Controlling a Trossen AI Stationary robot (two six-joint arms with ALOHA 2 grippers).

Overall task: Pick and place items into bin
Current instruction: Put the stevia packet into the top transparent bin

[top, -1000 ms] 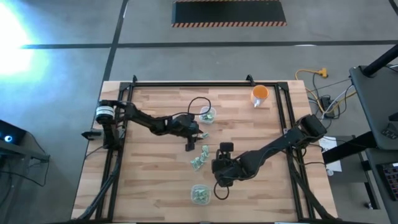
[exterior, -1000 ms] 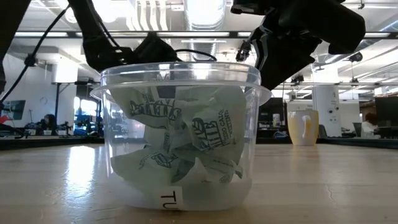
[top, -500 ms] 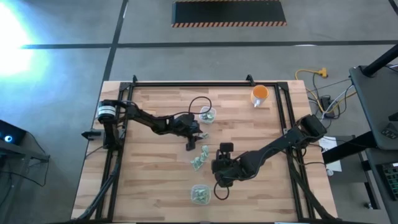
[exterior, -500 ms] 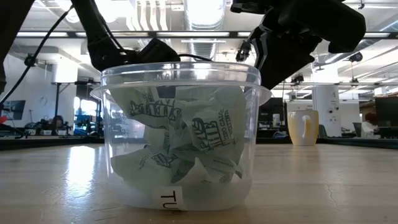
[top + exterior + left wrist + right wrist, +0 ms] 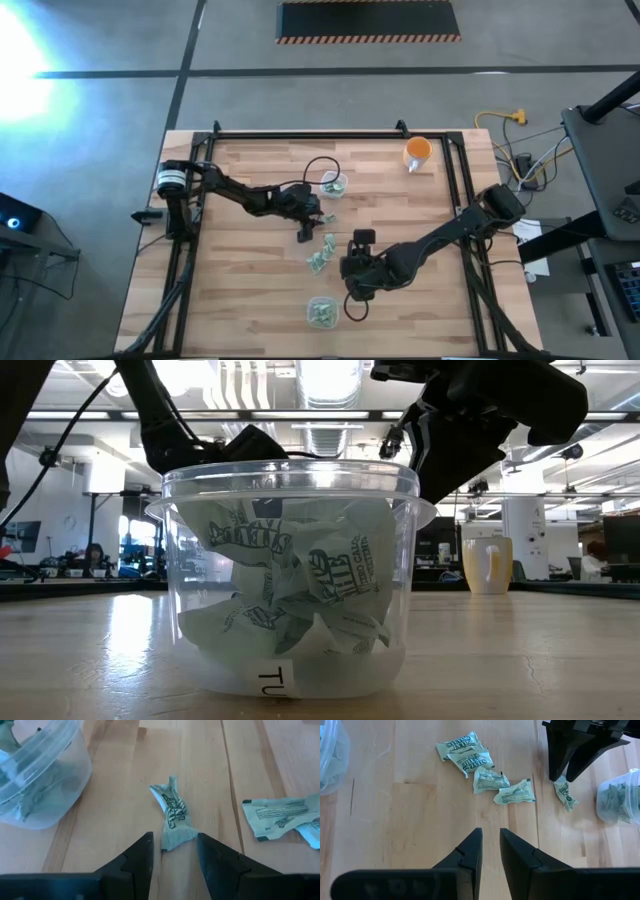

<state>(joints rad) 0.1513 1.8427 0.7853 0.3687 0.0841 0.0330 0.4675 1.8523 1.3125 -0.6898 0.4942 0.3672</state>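
Left gripper sank slightly over the last second, the right arm sat exactly where it'd been. Left gripper (image 5: 172, 851) hung low over the middle of the table (image 5: 240, 300), jaws apart around one end of a twisted packet (image 5: 172, 820), not clamped on it. Pale green-and-white crinkly wrapper with dark print. Four more loose packets (image 5: 482, 772) lay clustered on the wood just in front of that one. Right gripper (image 5: 490, 847) hovered nearer, over bare wood, jaws nearly together and empty. Near tub (image 5: 290, 585) was stuffed with crumpled packets; the far tub (image 5: 37, 775) held some too. Orange cup (image 5: 418, 152) sat far right.
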